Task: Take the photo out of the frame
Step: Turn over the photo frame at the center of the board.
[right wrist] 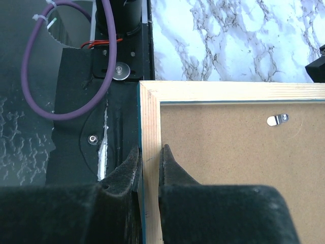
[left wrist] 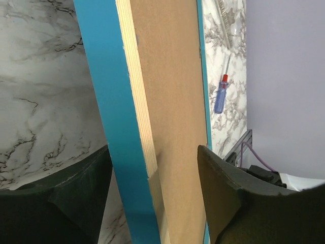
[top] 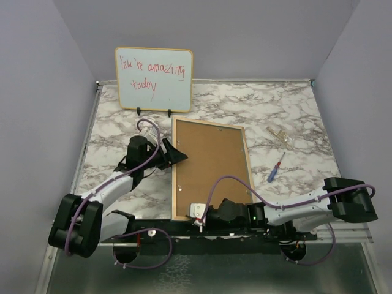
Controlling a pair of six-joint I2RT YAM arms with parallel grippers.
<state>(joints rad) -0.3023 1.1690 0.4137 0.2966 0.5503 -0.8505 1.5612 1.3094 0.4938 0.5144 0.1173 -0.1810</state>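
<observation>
The right gripper (right wrist: 150,152) is clenched on the frame (top: 208,168). Its two fingers (right wrist: 170,170) pinch the pale wood rim of the near short rail, one outside the rail and one on the backing board (right wrist: 238,168) side, just beside the near-left corner. The left gripper (left wrist: 152,152) is spread wide and holds nothing. Its fingers (left wrist: 223,198) stand either side of the frame's left long rail, with the blue edge and wood rim passing between them; whether either pad touches cannot be told. The frame is held up off the marble table (top: 294,110), brown board up, its long axis running away from the arm bases. It sits between the two arms, the left one partway along the long side and the right one at the near end. The photo is nowhere in view; I judge that it lies under the board, facing the table. A metal tab (right wrist: 277,120) rests on the board close to the left rail, and it is likely what pins the board in. The right jaws look nearer to it but are taken up with the rail. A screwdriver (top: 275,167) lies on the table to the right of the frame, and a whiteboard (top: 153,78) stands at the far edge.
</observation>
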